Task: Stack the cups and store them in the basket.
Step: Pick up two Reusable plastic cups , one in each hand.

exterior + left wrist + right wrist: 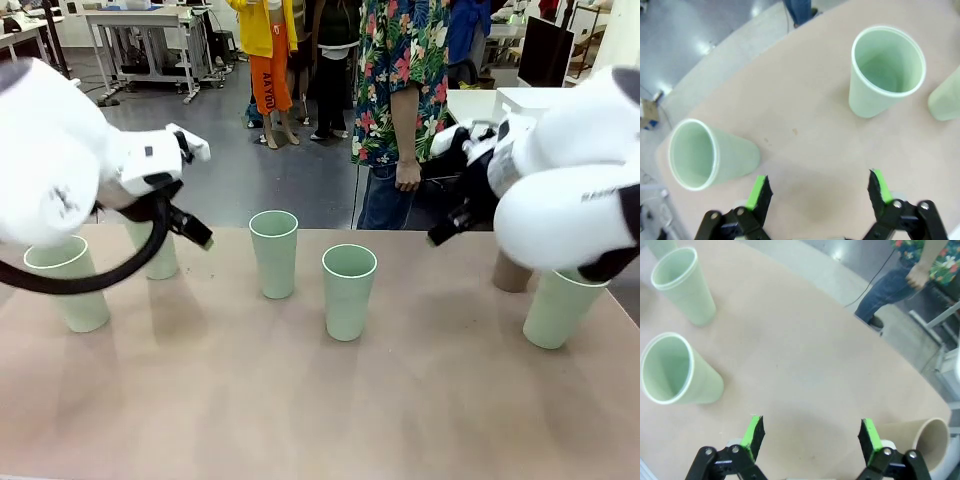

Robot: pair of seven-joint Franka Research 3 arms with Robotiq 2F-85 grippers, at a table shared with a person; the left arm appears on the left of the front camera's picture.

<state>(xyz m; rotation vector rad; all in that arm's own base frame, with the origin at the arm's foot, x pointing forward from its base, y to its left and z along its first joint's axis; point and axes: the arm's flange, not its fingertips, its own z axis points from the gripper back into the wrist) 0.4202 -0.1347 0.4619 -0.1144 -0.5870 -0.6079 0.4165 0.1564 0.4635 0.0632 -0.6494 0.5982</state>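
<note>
Standing behind the table (pixel 300 420), a person (pixel 400 90) faces scattered upright cups (pixel 273 252).

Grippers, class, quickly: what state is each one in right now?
Left black, green-padded gripper: open, holding nothing.
Right black, green-padded gripper: open, holding nothing.

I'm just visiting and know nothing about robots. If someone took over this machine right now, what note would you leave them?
The left tool is open and empty, over bare table.
The right tool is open and empty, near the brown cup.
Mint cups, all upright and apart: far-left cup, back-left cup, middle cup, centre-front cup, right-end cup.
Done: nothing is stacked yet.
Left: stack all six, then put the stack in the basket.
</note>
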